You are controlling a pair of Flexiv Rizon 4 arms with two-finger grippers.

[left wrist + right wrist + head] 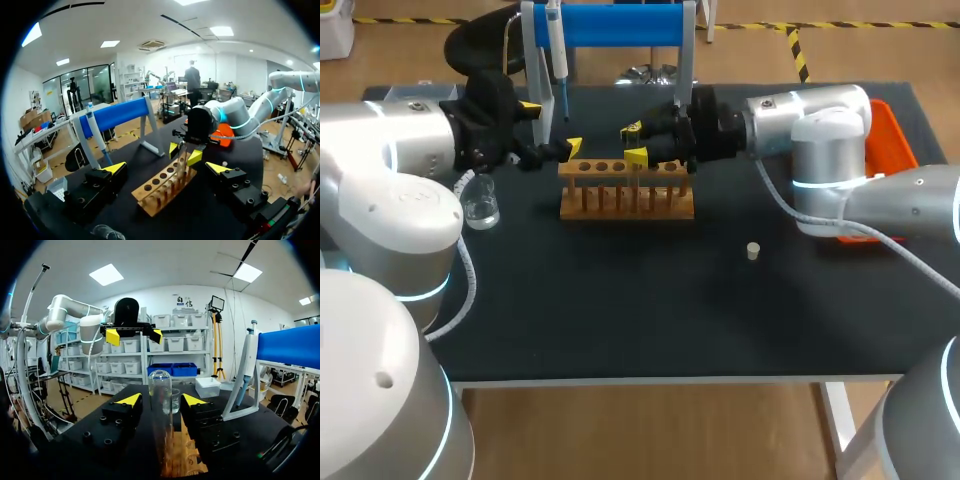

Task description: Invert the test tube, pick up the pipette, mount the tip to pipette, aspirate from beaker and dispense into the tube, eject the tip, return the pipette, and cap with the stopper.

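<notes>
A wooden rack [626,190] stands mid-table with a clear test tube [636,176] upright in it. My right gripper [634,142] is at the rack's far side. In the right wrist view the tube [161,410] rises between its yellow fingertips [131,400] with a narrow gap on each side, so the gripper [161,400] is open around it. My left gripper [552,127] stands open at the rack's left end, holding nothing; the rack [162,190] lies ahead of it. The pipette [558,50] hangs on the blue stand [615,22]. The beaker [480,205] sits left; the stopper [753,251] lies right.
An orange tray [892,135] sits at the table's right edge, behind my right arm. The blue stand's legs come down just behind the rack and both grippers.
</notes>
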